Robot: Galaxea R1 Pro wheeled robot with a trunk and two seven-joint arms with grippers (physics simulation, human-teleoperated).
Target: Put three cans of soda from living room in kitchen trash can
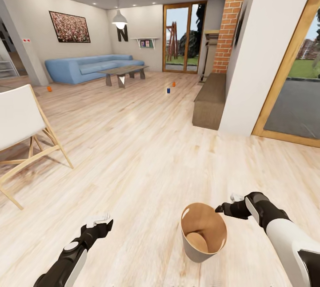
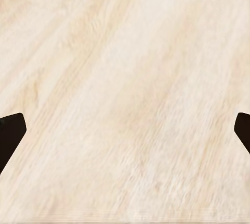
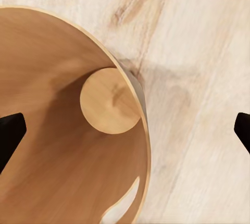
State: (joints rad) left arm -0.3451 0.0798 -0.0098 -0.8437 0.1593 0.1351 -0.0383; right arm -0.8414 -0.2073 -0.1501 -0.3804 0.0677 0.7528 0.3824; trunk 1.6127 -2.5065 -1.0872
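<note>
Pale wood flooring [image 1: 146, 144] runs across the whole living room, from the long blue sofa [image 1: 89, 68] at the far wall down to the trash can. The low grey coffee table [image 1: 124, 73] stands just in front of the sofa, and a brick fireplace column [image 1: 230, 20] rises well to its right, with a brown bench [image 1: 210, 100] at that column's foot. A white folding chair [image 1: 22, 122] sits between the sofa and the trash can, off to the left.

Nearest the robot, the trash can [image 1: 202, 251] stands upright on the floor, grey outside, brown inside, holding nothing; the right wrist view shows its bare round bottom [image 3: 109, 101] and the handle cut-out in its rim.

Three soda cans stand on the floor far from the trash can: an orange one [image 1: 49, 88] beside the sofa's left end, a blue one [image 1: 168, 90] and an orange one [image 1: 174, 84] right of the coffee table.

The right gripper [image 1: 224, 207] hovers over the trash can's rim, jaws spread, gripping nothing. The left gripper [image 1: 101, 220], left of the trash can, is likewise spread and empty.
</note>
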